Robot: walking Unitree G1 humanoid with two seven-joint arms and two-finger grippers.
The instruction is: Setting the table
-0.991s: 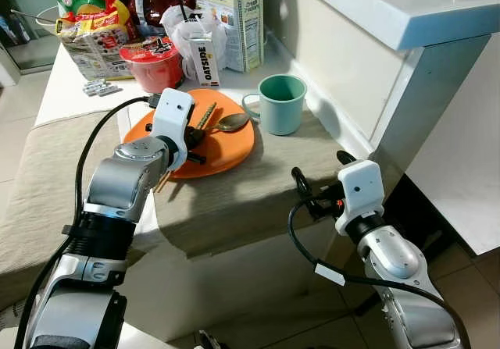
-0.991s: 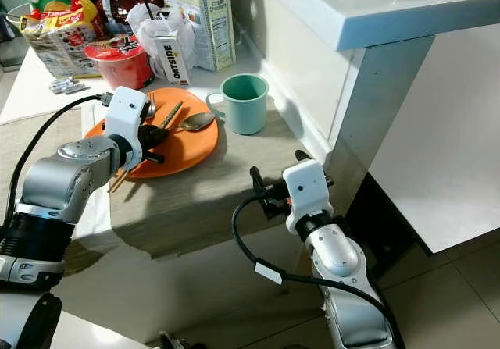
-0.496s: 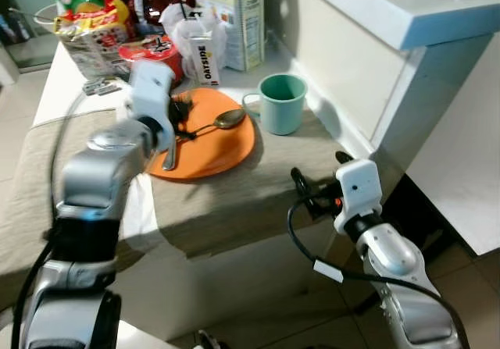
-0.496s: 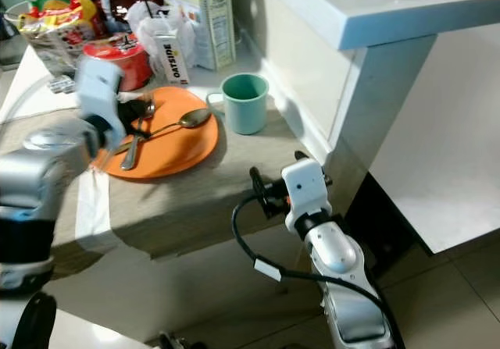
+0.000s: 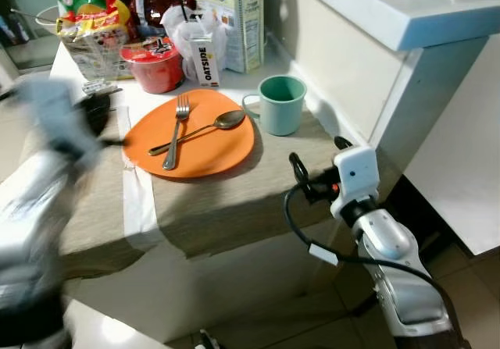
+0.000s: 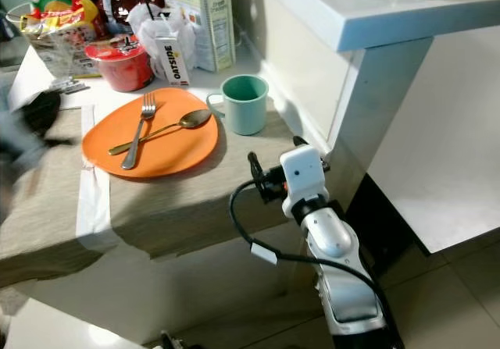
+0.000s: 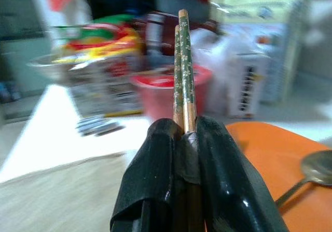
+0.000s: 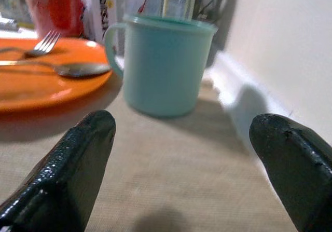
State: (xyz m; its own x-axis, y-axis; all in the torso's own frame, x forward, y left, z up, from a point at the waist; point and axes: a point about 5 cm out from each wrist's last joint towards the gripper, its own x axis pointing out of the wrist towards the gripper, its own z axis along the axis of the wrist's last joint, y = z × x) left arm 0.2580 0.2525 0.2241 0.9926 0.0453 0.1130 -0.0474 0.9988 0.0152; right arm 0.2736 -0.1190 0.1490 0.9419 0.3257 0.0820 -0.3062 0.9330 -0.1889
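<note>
An orange plate [image 5: 209,150] lies on the beige table runner [image 5: 234,201] with a fork [image 5: 173,130] and a spoon [image 5: 211,122] crossed on it. A teal mug [image 5: 281,103] stands just right of the plate. My left gripper [image 7: 184,125] is shut on a pair of green-patterned chopsticks [image 7: 182,60]; in the eye views it is a blur [image 5: 94,113] left of the plate. My right gripper [image 5: 311,181] hovers open at the table's front right edge, pointing toward the mug [image 8: 166,66], with nothing between its fingers.
Behind the plate stand a red noodle cup [image 5: 156,64], a small oat-drink carton [image 5: 205,56], a tall carton [image 5: 230,13] and snack bags [image 5: 90,21]. A white counter ledge [image 5: 406,21] walls off the right side. A white napkin strip [image 5: 141,201] lies left of the plate.
My left arm has swung left off the plate, carrying the chopsticks with it. The fork and spoon now lie uncovered on the plate. The right arm has barely moved.
</note>
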